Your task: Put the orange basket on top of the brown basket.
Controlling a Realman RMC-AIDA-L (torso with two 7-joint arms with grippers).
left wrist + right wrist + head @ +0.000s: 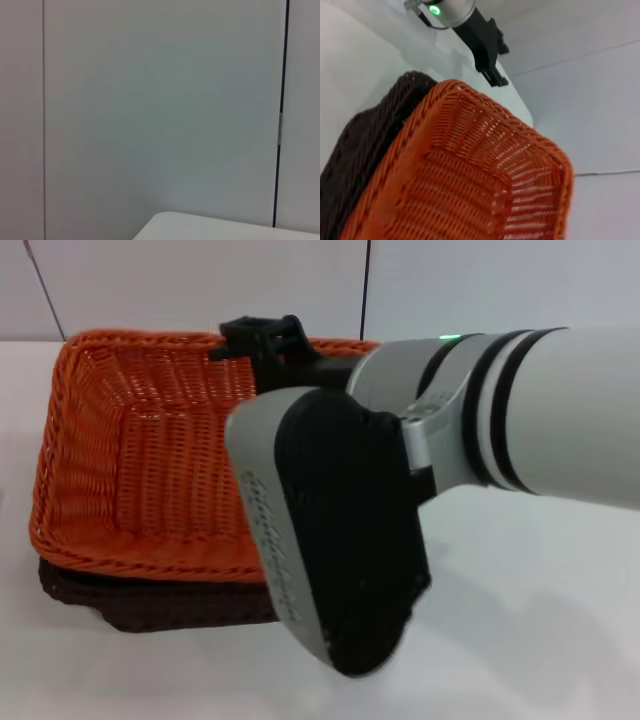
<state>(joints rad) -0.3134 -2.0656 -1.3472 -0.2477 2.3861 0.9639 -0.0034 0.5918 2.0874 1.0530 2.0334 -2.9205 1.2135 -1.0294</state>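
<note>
Orange wickerwork filled the far left part of the white desk [560,640] in the head view: the orange basket [150,450] sat nested on top of the brown basket [150,605], whose dark rim showed only as a strip under the orange one's near edge and near left corner. The right arm [520,410] reached in from the right edge, its bulky grey and black wrist housing blocking the near right corner of both baskets. Beyond it, the right gripper [262,338] hovered at the far rim of the orange basket; from where I stood I could not tell whether its pincer was open or closed, nor whether it touched the weave. From the left wrist view, only a pale wall panel [160,100] and a rounded corner of the desk [210,227] showed, with neither basket nor the left gripper in sight. From the right wrist view, the orange basket [470,185] lay close up with its openwork sides plain to see, the brown basket [365,145] peeking out beneath and beside it, and the black gripper part [487,42] stood just off the orange rim.
</note>
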